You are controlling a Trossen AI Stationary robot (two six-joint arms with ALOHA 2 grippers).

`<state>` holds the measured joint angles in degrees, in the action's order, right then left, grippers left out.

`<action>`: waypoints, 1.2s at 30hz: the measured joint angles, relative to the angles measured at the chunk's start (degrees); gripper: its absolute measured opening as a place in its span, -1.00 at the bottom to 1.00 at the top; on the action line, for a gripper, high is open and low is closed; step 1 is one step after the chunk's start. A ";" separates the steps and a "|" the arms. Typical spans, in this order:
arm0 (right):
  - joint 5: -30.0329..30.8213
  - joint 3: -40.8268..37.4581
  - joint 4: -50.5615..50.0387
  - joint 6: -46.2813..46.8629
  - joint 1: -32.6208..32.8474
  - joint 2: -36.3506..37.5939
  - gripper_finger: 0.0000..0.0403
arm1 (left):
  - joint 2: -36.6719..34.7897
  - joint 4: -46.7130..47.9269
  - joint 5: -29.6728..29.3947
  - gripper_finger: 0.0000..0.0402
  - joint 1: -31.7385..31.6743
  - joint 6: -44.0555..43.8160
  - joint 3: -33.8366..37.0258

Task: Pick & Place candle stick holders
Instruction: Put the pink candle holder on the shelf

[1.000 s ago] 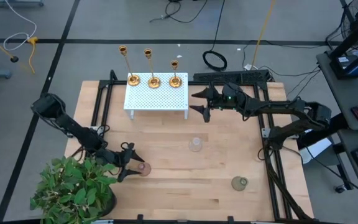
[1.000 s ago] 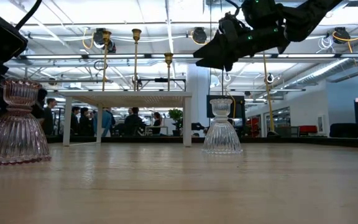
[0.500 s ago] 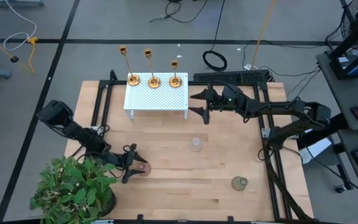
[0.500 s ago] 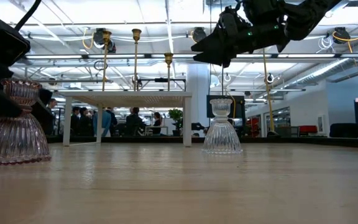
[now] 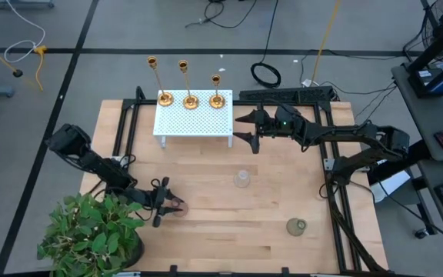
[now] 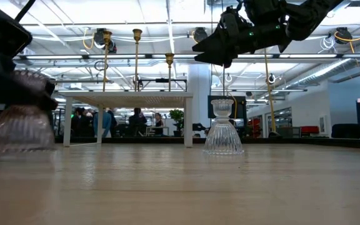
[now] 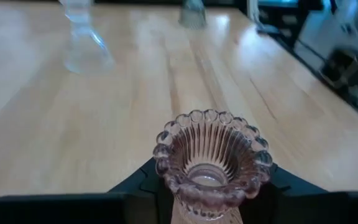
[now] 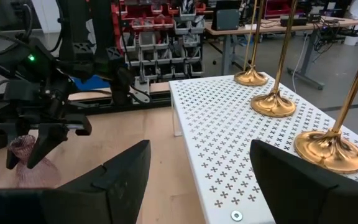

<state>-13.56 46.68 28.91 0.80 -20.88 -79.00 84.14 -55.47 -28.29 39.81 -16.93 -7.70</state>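
Left gripper (image 5: 163, 201) is clamped on the pink glass holder (image 7: 211, 160) near the plant (image 5: 91, 235). Right gripper (image 5: 248, 128), fingers apart, hovers just beside the white stand (image 5: 194, 119). The three gold candle stick holders (image 5: 190, 85) stand on it, beyond that gripper.

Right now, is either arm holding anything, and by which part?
The left gripper grips the pink glass holder by the neck, just under its beaded cup. The right gripper hangs open beside the white stand, holding nothing.
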 joint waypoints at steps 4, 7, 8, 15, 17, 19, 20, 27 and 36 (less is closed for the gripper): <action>0.00 0.00 -0.01 0.00 0.00 0.00 0.34 | -0.40 -3.75 -4.25 -0.31 -0.68 2.93 0.00; 0.00 0.02 -0.01 0.02 0.00 0.00 0.34 | -2.20 -6.57 -5.51 -0.29 -2.59 6.60 -0.02; 0.00 0.02 -0.01 0.02 0.00 0.00 0.34 | -3.18 -7.16 -5.88 -0.30 -3.46 8.03 -0.02; 0.00 0.04 -0.01 0.02 0.00 0.00 0.34 | -13.33 -8.16 -9.20 -0.32 -11.16 16.08 -0.02; 0.00 0.04 -0.01 0.02 0.00 0.00 0.34 | -16.64 -8.25 -10.55 -0.28 -13.32 19.18 -0.02; 0.00 0.04 -0.01 0.02 0.00 0.00 0.34 | -19.73 -8.24 -12.20 -0.25 -15.50 22.67 -0.02; 0.00 0.04 -0.01 0.02 0.00 0.00 0.34 | -21.22 -8.15 -13.04 -0.26 -16.57 24.28 -0.02; -0.02 0.04 -0.03 -0.10 0.00 0.00 0.34 | -30.50 -6.99 -14.04 -0.32 -24.36 31.05 -0.02; -0.02 0.04 -0.03 -1.92 0.00 0.00 0.34 | -35.09 -1.19 -11.83 -0.30 -35.45 30.67 -0.02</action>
<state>-13.58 46.72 28.88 -1.12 -20.88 -79.00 49.05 -56.66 -40.12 4.36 13.74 -7.73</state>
